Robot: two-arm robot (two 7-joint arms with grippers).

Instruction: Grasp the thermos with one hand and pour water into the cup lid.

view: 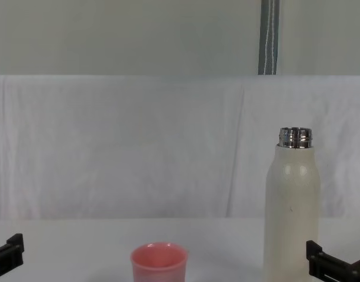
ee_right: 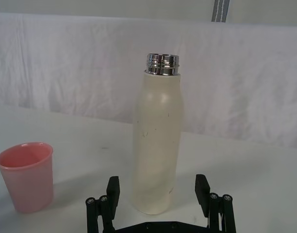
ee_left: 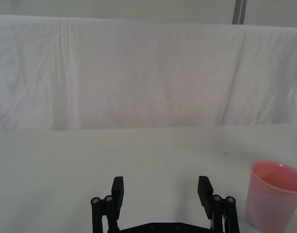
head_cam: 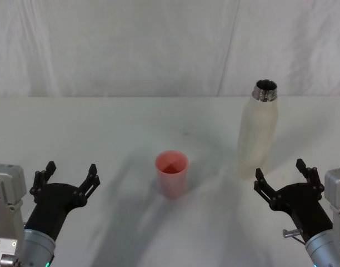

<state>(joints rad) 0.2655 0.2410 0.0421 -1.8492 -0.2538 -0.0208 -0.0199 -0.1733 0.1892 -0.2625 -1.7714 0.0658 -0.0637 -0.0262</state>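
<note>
The thermos (head_cam: 258, 136) (ee_right: 157, 145) (view: 292, 208), a tall cream-white bottle with an uncapped steel neck, stands upright at the right of the white table. The pink cup lid (head_cam: 171, 173) (ee_left: 275, 195) (ee_right: 26, 176) (view: 159, 264) stands upright near the table's middle, to the left of the thermos. My right gripper (head_cam: 284, 173) (ee_right: 157, 190) is open, a short way in front of the thermos and not touching it. My left gripper (head_cam: 70, 172) (ee_left: 161, 191) is open at the near left, empty, well left of the cup lid.
A white cloth hangs as a backdrop (view: 139, 147) behind the table. A grey vertical post (view: 269, 36) rises behind the backdrop.
</note>
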